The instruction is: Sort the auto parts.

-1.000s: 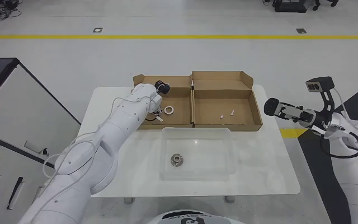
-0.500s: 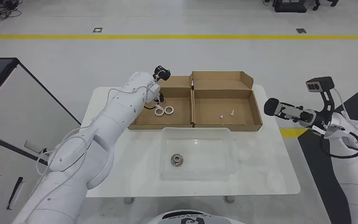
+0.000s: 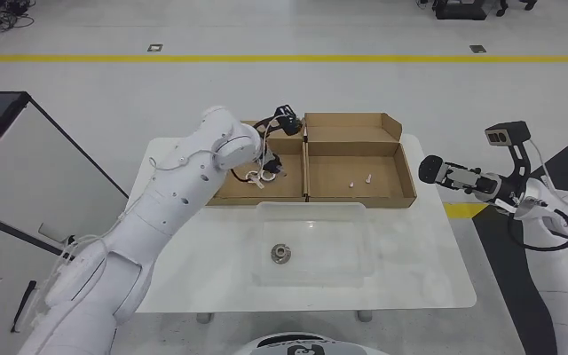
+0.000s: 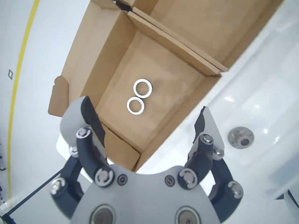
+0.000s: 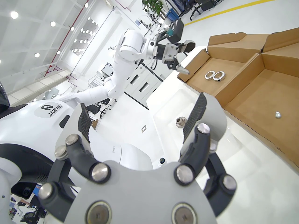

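Your left hand (image 4: 145,115) hangs released and empty above one cardboard box (image 4: 151,66), which sits just behind the clear tray (image 3: 346,266) on the table (image 3: 426,257). Count two metal rings (image 4: 128,106), touching, in that box. There are two small pale parts (image 3: 352,183) in the second box (image 3: 382,164) and one flanged part (image 3: 280,253) in the tray. Your right hand (image 5: 141,103) is spread open, well off to the tray's right.

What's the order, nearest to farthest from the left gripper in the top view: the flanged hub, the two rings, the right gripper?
1. Two rings, in the left cardboard box, right beside the left gripper.
2. Flanged hub, in the clear tray, nearer the robot.
3. Right gripper, out by the table's right edge.
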### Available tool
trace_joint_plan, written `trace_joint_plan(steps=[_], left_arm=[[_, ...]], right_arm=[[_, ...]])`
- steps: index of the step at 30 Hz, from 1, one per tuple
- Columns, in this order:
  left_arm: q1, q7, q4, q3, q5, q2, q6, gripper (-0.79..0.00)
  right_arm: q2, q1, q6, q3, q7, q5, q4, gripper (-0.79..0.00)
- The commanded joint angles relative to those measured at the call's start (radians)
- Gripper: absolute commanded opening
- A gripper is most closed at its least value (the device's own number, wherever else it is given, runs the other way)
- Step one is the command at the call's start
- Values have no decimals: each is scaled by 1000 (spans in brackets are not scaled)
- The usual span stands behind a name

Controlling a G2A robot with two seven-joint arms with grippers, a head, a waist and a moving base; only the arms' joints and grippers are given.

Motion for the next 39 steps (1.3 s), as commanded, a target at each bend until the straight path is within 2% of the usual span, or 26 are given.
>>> trace_joint_plan(steps=[1, 3, 6, 11, 16, 30, 34, 39], left_arm=[[50, -71, -130, -29, -19, 16, -13, 0], [83, -122, -204, -40, -46, 26, -19, 0], [103, -152, -278, -13, -73, 36, 5, 0], [83, -193, -329, 54, -141, 45, 45, 0], [37, -238, -319, 137, -221, 41, 91, 0], [-110, -241, -186, 384, -365, 20, 125, 0], [-130, -241, -180, 429, -399, 24, 119, 0], [-131, -241, -193, 441, -420, 34, 119, 0]], right_arm=[[0, 0, 0, 0, 0, 0, 0, 0], [0, 0, 0, 0, 0, 0, 0, 0], [0, 0, 0, 0, 0, 0, 0, 0], [0, 0, 0, 0, 0, 0, 0, 0], [0, 0, 0, 0, 0, 0, 0, 0], [0, 0, 0, 0, 0, 0, 0, 0], [0, 0, 0, 0, 0, 0, 0, 0], [0, 0, 0, 0, 0, 0, 0, 0]])
